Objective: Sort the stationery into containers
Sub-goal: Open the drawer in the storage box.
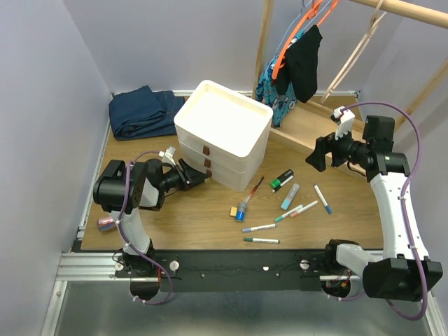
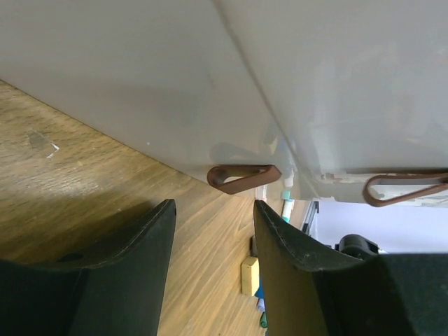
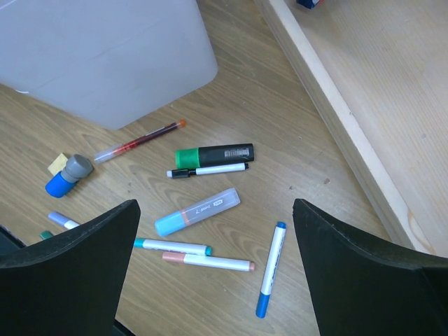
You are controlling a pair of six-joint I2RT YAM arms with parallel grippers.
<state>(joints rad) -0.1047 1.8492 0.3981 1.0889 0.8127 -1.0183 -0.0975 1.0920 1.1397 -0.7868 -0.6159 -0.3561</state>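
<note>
Nearest me, pens and markers (image 1: 294,210) lay loose on the table, none sorted yet. The left gripper (image 1: 198,175) stood half-spread just short of the lowest drawer handle (image 2: 241,178); it should ease in squarely, I judged, then pinch. Farther right, the right gripper (image 1: 316,155) hung fully spread, holding nothing, beside the white drawers (image 1: 222,133).

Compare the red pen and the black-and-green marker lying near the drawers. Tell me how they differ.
The red pen is thin with a see-through barrel; the black-and-green marker is thick and opaque. The pen is longer, the marker shorter and stubby. The pen lies slanted, alongside the drawer unit; the marker lies nearly level in the right wrist view. Both lie flat on the wooden table, loose, with neither gripper touching them.
</note>
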